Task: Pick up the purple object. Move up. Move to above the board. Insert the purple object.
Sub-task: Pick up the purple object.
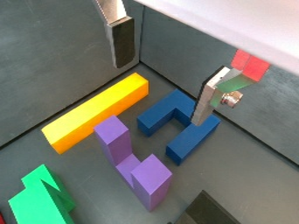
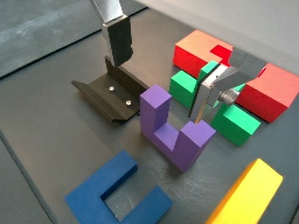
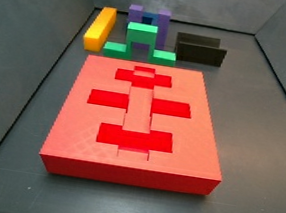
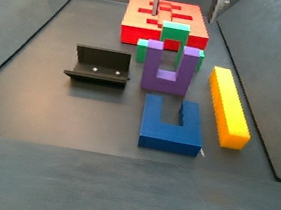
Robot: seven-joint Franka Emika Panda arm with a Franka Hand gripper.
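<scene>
The purple object (image 2: pixel 172 133) is a U-shaped block standing prongs up on the dark floor, between the green U-shaped block (image 2: pixel 187 89) and the blue block (image 2: pixel 114 190). It also shows in a wrist view (image 1: pixel 131 156) and in both side views (image 4: pixel 169 71) (image 3: pixel 148 15), partly hidden behind the green block in one of them. My gripper (image 2: pixel 158 89) hangs well above the purple object, open and empty, with one finger (image 2: pixel 117 42) on either side; it also shows in the wrist view (image 1: pixel 162 93). The board (image 3: pixel 137 118) is a large red slab with cross-shaped cut-outs, beyond the green block (image 4: pixel 166 16).
A long yellow bar (image 4: pixel 228 107) lies beside the purple and blue blocks (image 1: pixel 96 109). The fixture (image 4: pixel 98 67) stands on the floor on the other side of the purple object (image 2: pixel 111 96). The blue block (image 4: pixel 172 124) lies nearest the front. Grey walls enclose the floor.
</scene>
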